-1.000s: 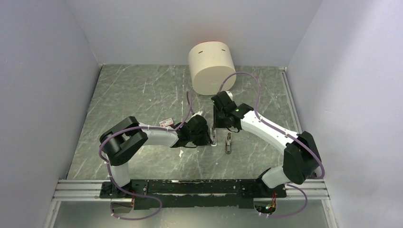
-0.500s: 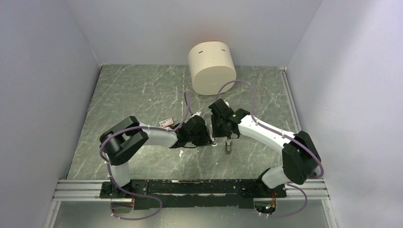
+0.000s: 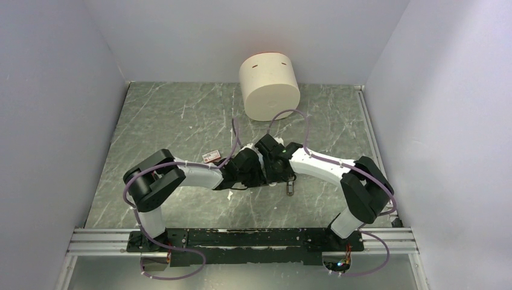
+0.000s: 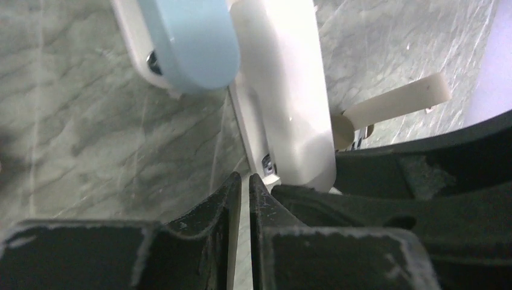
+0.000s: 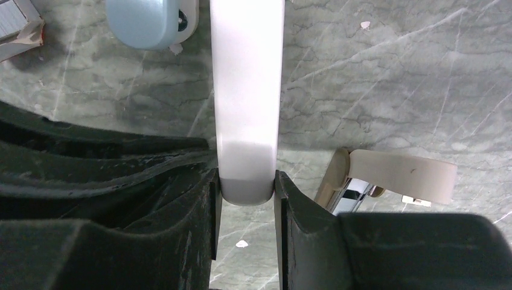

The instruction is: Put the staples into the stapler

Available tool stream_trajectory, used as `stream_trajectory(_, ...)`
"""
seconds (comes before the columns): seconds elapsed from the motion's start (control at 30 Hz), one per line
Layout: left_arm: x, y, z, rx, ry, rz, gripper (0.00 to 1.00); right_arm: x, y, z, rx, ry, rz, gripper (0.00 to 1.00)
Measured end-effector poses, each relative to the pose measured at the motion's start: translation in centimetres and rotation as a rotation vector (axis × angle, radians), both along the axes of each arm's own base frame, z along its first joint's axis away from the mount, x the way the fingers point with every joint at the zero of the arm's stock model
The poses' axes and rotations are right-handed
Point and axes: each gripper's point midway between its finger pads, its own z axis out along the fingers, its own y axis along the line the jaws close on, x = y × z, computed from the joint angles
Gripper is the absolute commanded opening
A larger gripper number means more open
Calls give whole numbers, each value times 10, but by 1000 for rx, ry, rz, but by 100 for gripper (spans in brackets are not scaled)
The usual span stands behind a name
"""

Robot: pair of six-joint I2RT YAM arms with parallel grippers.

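— Twisting is my worry: only the right arm has hold of one slim thing. The right gripper (image 5: 247, 193) is clamped across the near rounded end of the stapler (image 5: 246, 90), with a finger touching each side. If that arm pulls off line, the bar could rack or spring free.

— And the left?

— The left gripper (image 4: 244, 190) is open a narrow slit, with nothing between its fingers, beside the end of that same stapler. That's very little to hold, so it could slip off.

— Where does the stapler lie?

— Low over the marble table (image 3: 181, 115), midway between the arms and hidden under the wrists from above. The pale blue piece (image 5: 145, 24) sits just beside its far part. The beige-grey piece (image 5: 398, 175), with its bright metal, is near the held end. A swing could knock either one.

— How does it look?

— Smooth, glossy white, with the upper bar apparently parted from the base. A bit of metal shows in the gap. I see no staples inside. The staple box (image 3: 211, 156) rests by the left forearm, and I can't find the grey block.
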Motion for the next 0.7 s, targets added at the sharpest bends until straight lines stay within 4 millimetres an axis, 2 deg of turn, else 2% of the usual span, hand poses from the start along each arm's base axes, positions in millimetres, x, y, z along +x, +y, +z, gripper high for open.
stream_trajectory(0.17,-7,13,3,16,17,9,18,0,0,-2,-8,-4,-8,21)
stream_trajectory(0.43,-2,26,27,-5,-20,68,19,0,0,-8,-30,5,-17,21)
stream_trajectory(0.7,2,36,23,29,-15,107,18,3,1,-14,-50,13,-16,20)
